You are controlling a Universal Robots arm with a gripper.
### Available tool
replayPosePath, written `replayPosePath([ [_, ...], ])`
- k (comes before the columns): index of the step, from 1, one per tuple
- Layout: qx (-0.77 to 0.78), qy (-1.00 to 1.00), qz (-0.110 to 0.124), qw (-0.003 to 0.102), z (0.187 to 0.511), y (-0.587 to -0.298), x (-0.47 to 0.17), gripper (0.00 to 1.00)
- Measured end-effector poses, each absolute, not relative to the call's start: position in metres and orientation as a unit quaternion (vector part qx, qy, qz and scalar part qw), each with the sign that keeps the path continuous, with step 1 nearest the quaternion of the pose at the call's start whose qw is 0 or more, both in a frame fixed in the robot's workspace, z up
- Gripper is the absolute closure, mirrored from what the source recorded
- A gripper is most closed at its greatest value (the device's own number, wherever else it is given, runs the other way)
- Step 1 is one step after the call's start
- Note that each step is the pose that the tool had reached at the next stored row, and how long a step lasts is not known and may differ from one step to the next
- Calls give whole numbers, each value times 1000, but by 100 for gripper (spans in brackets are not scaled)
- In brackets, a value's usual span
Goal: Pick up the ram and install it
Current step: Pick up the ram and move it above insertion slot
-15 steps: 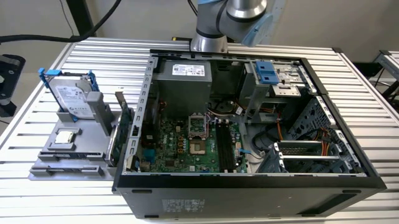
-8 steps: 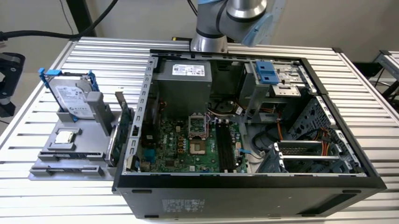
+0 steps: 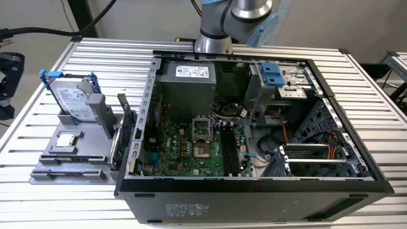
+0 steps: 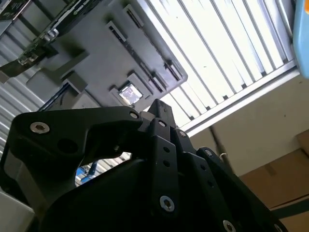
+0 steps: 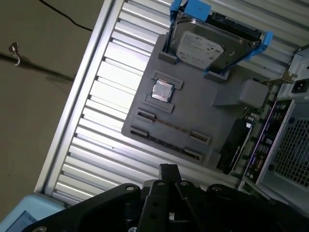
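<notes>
Grey plastic, that is the holder [image 3: 45,172] I look at first. It lies on the slatted aluminium table [image 3: 381,119], just beside the open computer case [image 3: 254,185], on the exterior view's left. It carries several parts. A silver hard drive [image 3: 70,98] in a blue frame stands upright at its far end. A small square processor chip [image 3: 66,140] lies flat in a recess near the middle. A green expansion card [image 3: 124,131] stands on edge along the side that faces the case.

The ram [image 5: 171,129] is in this holder too. In the first wrist view I see it from its edge, as a thin line between two pairs of small clips, near the chip.

Inside the case lies the green motherboard [image 3: 181,155] with its black memory slots [image 3: 230,148], and beyond it sits the grey power supply [image 3: 188,81]. Nothing sits in the slots.

The gripper [image 5: 169,169] hangs over the table near the holder's ram side, apart from it. Its black fingers are pressed together with nothing between them.
</notes>
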State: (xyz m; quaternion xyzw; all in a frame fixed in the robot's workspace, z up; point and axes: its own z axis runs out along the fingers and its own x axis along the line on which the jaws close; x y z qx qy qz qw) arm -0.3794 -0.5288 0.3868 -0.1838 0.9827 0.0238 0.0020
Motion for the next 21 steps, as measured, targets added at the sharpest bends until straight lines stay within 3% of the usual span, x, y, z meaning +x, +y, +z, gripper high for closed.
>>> replayPosePath([
  [21, -277, 961, 24, -1, 387, -529, -379, 100],
])
